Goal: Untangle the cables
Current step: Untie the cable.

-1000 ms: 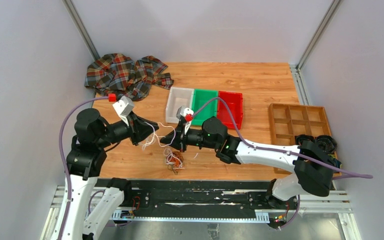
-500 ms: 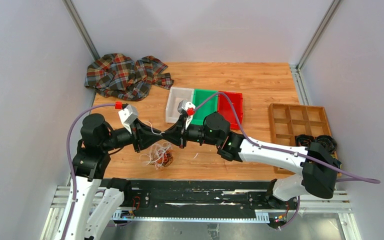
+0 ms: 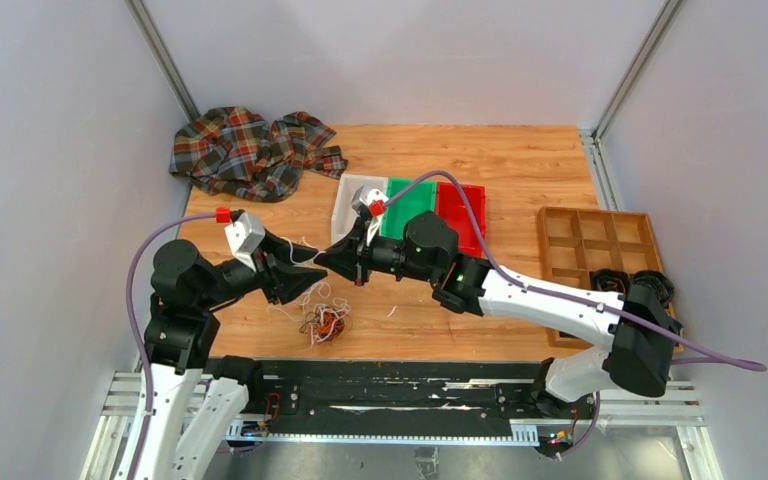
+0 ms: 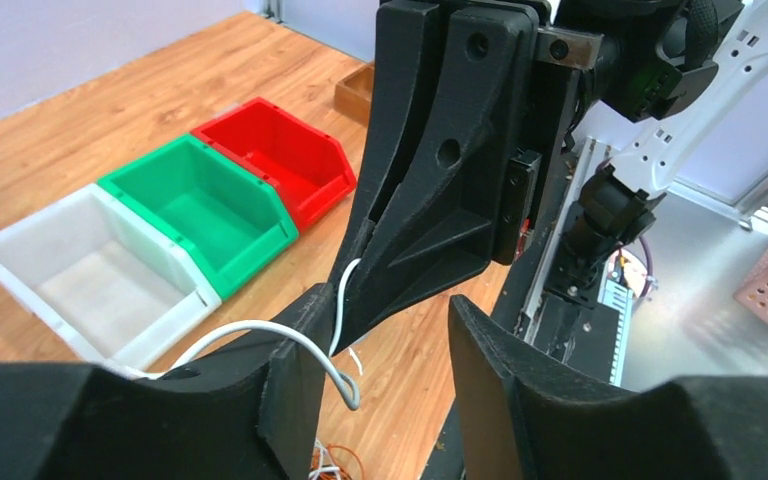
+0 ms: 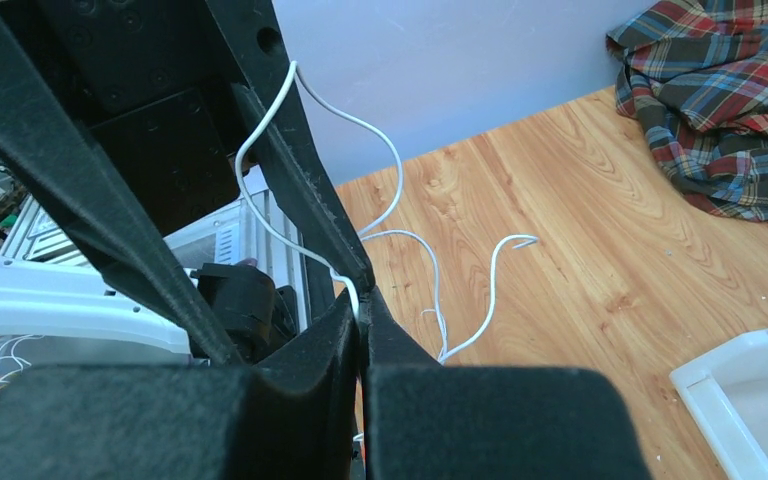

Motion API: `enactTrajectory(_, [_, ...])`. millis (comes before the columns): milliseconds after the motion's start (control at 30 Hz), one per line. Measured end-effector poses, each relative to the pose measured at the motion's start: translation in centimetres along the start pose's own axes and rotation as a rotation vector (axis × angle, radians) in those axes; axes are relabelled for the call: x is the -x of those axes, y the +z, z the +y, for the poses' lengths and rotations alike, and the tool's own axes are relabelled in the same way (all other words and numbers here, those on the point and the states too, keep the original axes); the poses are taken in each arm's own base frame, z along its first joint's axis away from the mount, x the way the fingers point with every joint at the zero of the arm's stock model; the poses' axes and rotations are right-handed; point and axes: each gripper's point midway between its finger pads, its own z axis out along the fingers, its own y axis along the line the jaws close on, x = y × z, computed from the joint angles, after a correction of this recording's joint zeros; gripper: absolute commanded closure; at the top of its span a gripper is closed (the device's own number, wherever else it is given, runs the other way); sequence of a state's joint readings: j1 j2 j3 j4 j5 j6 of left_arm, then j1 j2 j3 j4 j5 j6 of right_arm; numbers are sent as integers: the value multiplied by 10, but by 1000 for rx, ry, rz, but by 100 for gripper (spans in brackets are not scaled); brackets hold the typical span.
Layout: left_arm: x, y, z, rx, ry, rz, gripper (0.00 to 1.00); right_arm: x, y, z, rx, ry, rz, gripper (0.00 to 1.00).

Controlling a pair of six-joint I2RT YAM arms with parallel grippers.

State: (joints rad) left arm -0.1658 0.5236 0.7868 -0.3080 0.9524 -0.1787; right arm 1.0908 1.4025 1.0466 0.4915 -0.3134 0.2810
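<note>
Now the right claw (image 5: 360, 300) pinches the white cable (image 5: 397, 165), nose to nose with the half-open left claw (image 4: 385, 308), the strand draped over one of its fingers (image 4: 282, 400).

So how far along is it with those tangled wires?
Early on. Nothing looks freed yet: the bundle of white, orange and dark wires sits knotted on the table. In hand, the right tool is shut on one white wire, the left tool open close by. Left: teasing every wire out of that knot.
</note>
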Motion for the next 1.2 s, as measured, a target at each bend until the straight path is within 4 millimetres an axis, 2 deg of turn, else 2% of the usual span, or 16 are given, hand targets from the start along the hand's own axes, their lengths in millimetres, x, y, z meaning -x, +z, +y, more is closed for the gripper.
enactTrajectory(133, [2, -2, -2, 3, 26, -10, 40, 4, 1, -1, -11, -1, 10, 99])
enactTrajectory(200, [4, -3, -3, 10, 37, -13, 40, 7, 2, -1, -14, -5, 8, 99])
enactTrajectory(267, [7, -5, -1, 28, 52, -12, 48, 12, 2, 0, -16, -8, 1, 100])
enactTrajectory(300, [9, -6, 0, 44, 58, -11, 56, 15, 3, 0, -17, -10, -6, 99])
enactTrajectory(367, [11, -8, 6, 82, 70, -4, 79, 26, 3, 2, -15, -17, -27, 100])
enactTrajectory(400, [10, -8, 8, 95, 67, 5, 87, 33, 3, 4, -10, -22, -45, 100])
enactTrajectory(467, [7, -9, 15, 131, 68, 34, 98, 59, 0, 12, 5, -41, -105, 99])
enactTrajectory(500, [7, -9, 18, 140, 63, 43, 99, 69, -3, 15, 10, -48, -126, 99])
enactTrajectory(567, [20, -8, 22, 154, 97, 44, 99, 82, -10, 19, 13, -62, -151, 99])
enactTrajectory(700, [60, -10, 20, 170, 204, 25, 99, 104, -20, 21, 12, -81, -203, 99])
enactTrajectory(733, [70, -11, 19, 171, 227, 21, 99, 108, -22, 21, 11, -86, -214, 96])
enactTrajectory(767, [84, -11, 17, 171, 257, 13, 99, 111, -23, 21, 10, -90, -221, 88])
enactTrajectory(833, [106, -12, 15, 172, 306, -6, 99, 115, -26, 20, 7, -101, -229, 67])
enactTrajectory(1000, [162, -14, 1, 157, 412, -68, 99, 107, -23, 18, 11, -131, -202, 34])
enactTrajectory(1100, [191, -16, -10, 142, 464, -111, 99, 91, -14, 15, 27, -140, -162, 29])
enactTrajectory(1200, [204, -17, -16, 130, 488, -132, 99, 65, 0, 9, 46, -132, -100, 28])
